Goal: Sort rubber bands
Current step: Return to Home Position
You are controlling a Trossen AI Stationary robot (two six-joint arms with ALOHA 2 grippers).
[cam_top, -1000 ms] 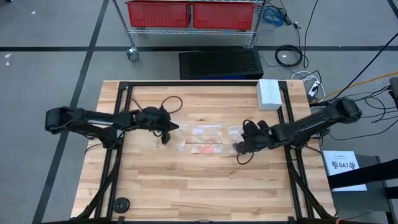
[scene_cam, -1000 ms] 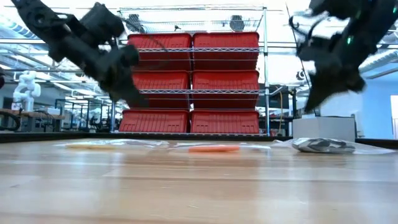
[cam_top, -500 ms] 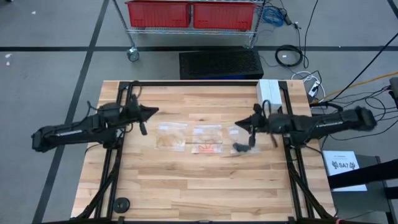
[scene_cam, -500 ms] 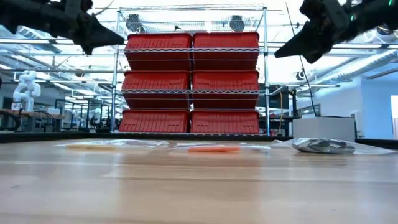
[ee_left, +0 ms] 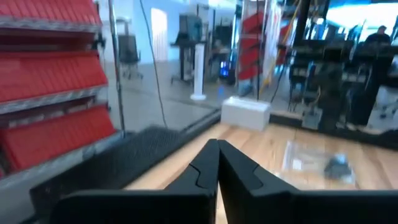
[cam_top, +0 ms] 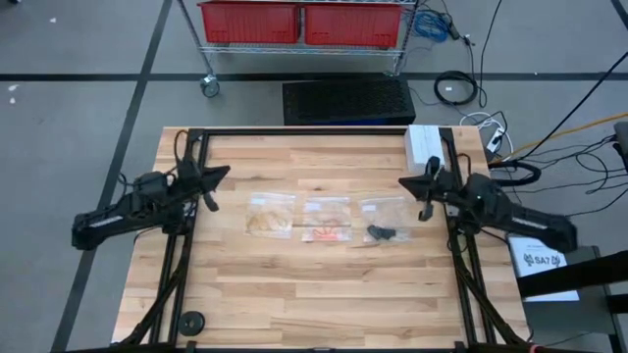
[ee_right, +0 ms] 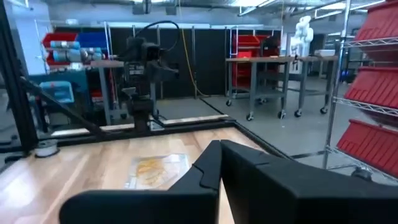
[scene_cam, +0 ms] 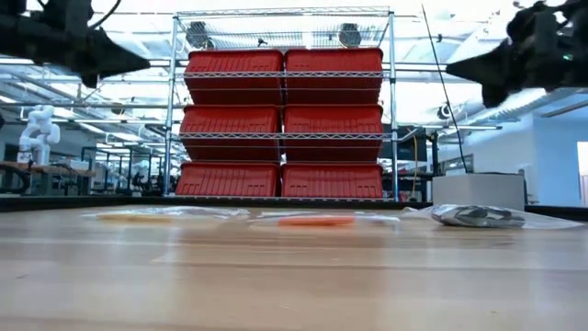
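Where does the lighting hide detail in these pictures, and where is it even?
Low view: the bright ceiling behind leaves the left gripper and right gripper as dark silhouettes. High view: even light on the wooden table, only faint shadows.

White box (cam_top: 424,147) on the wooden table (cam_top: 294,294), far right corner; red bins (cam_top: 250,22) shelved beyond.

The high camera is looking down at a slant on the whole table (cam_top: 324,284), the low one is looking level across it toward the far red bins (scene_cam: 285,129), both are sharing the clear bags (cam_top: 327,211), and the wrist cameras are facing each other.
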